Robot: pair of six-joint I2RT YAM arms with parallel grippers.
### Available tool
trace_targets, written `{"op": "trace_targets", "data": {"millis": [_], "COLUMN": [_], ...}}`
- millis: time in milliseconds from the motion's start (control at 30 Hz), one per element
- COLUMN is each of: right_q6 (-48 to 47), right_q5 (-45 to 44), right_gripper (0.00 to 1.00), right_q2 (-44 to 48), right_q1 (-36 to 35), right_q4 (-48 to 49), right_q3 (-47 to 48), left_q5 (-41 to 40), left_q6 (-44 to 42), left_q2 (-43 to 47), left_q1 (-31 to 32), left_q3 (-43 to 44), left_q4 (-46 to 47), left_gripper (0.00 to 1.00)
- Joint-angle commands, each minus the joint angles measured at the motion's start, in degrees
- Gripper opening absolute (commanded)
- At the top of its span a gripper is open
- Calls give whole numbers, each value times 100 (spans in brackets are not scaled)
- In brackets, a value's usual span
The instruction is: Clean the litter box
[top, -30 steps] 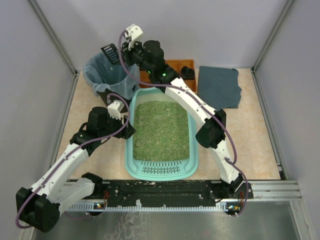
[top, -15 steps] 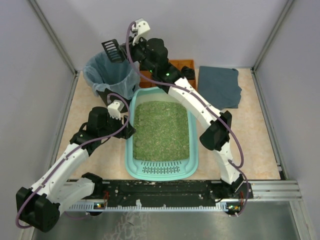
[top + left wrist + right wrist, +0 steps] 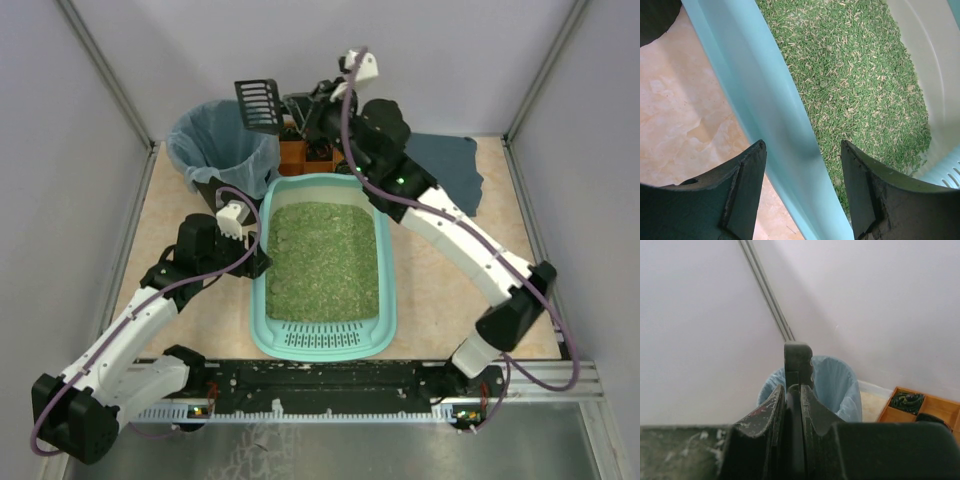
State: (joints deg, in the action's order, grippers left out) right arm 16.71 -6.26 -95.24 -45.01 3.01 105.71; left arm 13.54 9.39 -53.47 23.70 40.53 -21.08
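1. Litter box [image 3: 322, 342]: sits centre frame in the top view, on the surface. Long axis runs top-to-bottom of frame, slotted lip at the bottom end, green litter across the floor.
2. Bin [image 3: 190, 160]: upper left, just beside the box's top-left corner.
3. Scoop [image 3: 259, 103]: black, slotted, held up at upper centre-left, approx. over the bin's right rim. From it the box lies down and to the right. I judge the next dip needs a swing that way, head lined up w/ the box's long axis.
4. Right tool [image 3: 300, 108]: pressed together on the scoop handle. This arm is nearer the box's top end.
5. Left tool [image 3: 802, 150]: straddles the box's left wall at mid-length, one finger outside, one over the litter.

Not resolved:
- Left pads bearing on the wall or just clear of it: I cannot tell.
- Scoop load: the right wrist view shows it edge-on, and it is too small in the top view.
- Clumps in the litter: none I can make out.
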Motion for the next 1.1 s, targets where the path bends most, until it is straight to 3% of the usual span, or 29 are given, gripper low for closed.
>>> {"op": "trace_targets", "data": {"millis": [0, 233, 467, 633, 867, 1067], "right_q6": [202, 1286, 2244, 2700, 2692, 3052], "right_q5": [87, 163, -642, -932, -331, -1118], "right_gripper": [0, 0, 0, 0, 0, 0], "right_q2": [1215, 2734, 3758, 4061, 3947, 3224], "right_q1": [69, 597, 730, 724, 583, -14], "right_q4": [1068, 1778, 530, -774, -1445, -2600], "right_q3": [-1179, -3524, -4677, -4988, -5213, -4549], "left_q5": [31, 120, 234, 273, 248, 232], "left_q6": [-19, -31, -34, -31, -35, -33], "left_q2": [35, 43, -29, -75, -134, -142], "left_q1": [33, 34, 36, 31, 36, 42], "left_q3": [14, -7, 6, 7, 24, 23], "left_q4": [15, 51, 52, 43, 17, 16], "left_gripper": [67, 67, 66, 66, 66, 66]}}
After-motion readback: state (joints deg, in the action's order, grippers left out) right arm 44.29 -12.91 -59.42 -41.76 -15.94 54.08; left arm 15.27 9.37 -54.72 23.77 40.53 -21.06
